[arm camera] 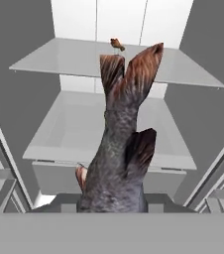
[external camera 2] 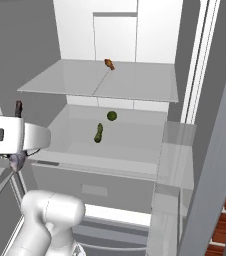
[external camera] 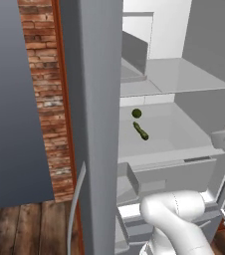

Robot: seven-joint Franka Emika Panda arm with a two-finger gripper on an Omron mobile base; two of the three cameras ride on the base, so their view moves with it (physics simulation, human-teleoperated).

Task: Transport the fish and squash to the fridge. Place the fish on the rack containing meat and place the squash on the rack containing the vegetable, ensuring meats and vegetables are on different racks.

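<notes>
The hand view shows the grey, reddish-tailed fish [arm camera: 121,144] clamped in the gripper [arm camera: 111,206], tail toward twelve o'clock, hiding the fingertips. The right base view shows a small brown meat piece [external camera 2: 109,64] on the tall grey fridge's [external camera 2: 135,30] upper pale shelf [external camera 2: 135,85]. On the lower shelf [external camera 2: 130,142], the long olive-green squash [external camera 2: 98,133] lies at seven o'clock of the small round green ball [external camera 2: 112,116], near it. The left base view cuts the fish off at its right edge.

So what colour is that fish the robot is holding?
The fish has a dark grey body with a reddish-brown tail, clearest in the hand view.
</notes>
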